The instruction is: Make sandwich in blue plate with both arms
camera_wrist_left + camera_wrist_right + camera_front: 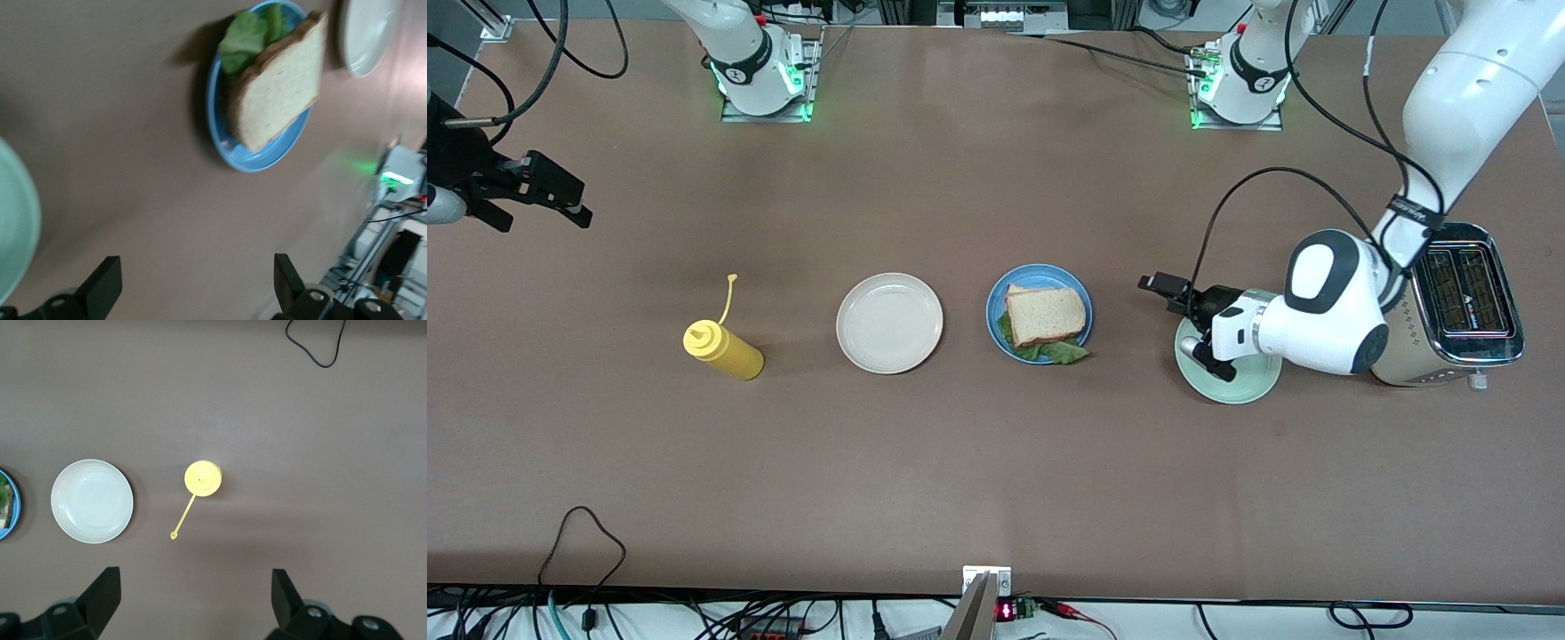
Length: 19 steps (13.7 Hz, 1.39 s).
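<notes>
- I read the sandwich [1046, 318] as assembled: it lies in the blue plate [1039, 274], top bread slice [280, 81] over lettuce [1065, 353] that sticks out at the edge nearer the front camera.
- My left gripper [1181, 322] hangs over the mint-green plate [1242, 384], beside the blue plate toward the left arm's end; its jaws stand wide apart with nothing between them.
- My right gripper [547, 191] waits up in the air, well apart from the blue plate toward the right arm's end, jaws spread wide and empty.
- The step in hand looks like clearing away: I'd lift the left gripper straight up before swinging it, so the fingers [101, 285] don't catch the mint-green plate or nudge the sandwich.
- Count: 3 plates (blue, beige-white plate [889, 323], mint-green), 1 sandwich, 1 yellow squeeze bottle [723, 350], 1 toaster [1465, 307], 2 arms.
</notes>
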Tool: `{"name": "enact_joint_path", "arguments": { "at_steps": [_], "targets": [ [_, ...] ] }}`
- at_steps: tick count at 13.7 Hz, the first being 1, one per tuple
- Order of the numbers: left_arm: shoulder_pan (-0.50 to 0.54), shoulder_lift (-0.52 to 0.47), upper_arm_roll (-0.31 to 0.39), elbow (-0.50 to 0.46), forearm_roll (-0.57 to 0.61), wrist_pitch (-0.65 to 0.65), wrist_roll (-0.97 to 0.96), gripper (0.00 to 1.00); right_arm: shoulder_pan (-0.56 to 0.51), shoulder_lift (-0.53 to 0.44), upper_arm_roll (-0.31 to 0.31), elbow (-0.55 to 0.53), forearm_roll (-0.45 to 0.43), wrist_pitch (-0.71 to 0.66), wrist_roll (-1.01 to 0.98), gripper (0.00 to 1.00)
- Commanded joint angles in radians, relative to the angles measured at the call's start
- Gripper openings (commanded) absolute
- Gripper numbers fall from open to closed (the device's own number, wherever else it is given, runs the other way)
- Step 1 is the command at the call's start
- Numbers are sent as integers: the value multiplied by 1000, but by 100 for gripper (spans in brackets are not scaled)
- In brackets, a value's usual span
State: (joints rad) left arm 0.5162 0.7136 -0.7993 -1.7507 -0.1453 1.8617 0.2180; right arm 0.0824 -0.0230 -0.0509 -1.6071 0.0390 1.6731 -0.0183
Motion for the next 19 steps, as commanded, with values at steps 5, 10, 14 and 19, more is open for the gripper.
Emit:
{"name": "enact_joint_path", "arguments": {
  "at_steps": [5, 10, 14, 19],
  "targets": [
    [-76, -124, -14, 132, 286, -315, -241, 100, -13, -25, 45, 4, -8, -29, -2, 100],
    [-186, -189, -2, 364, 455, -596, -355, 100, -3, -20, 49, 12, -69, -27, 1, 100],
    [-355, -385, 315, 362, 390, -486, -350, 100, -6, -17, 48, 9, -64, -29, 12, 100],
    [-528, -589, 688, 208, 130, -303, -297, 100, -18, -12, 39, 15, -71, -18, -43, 100]
  ]
}}
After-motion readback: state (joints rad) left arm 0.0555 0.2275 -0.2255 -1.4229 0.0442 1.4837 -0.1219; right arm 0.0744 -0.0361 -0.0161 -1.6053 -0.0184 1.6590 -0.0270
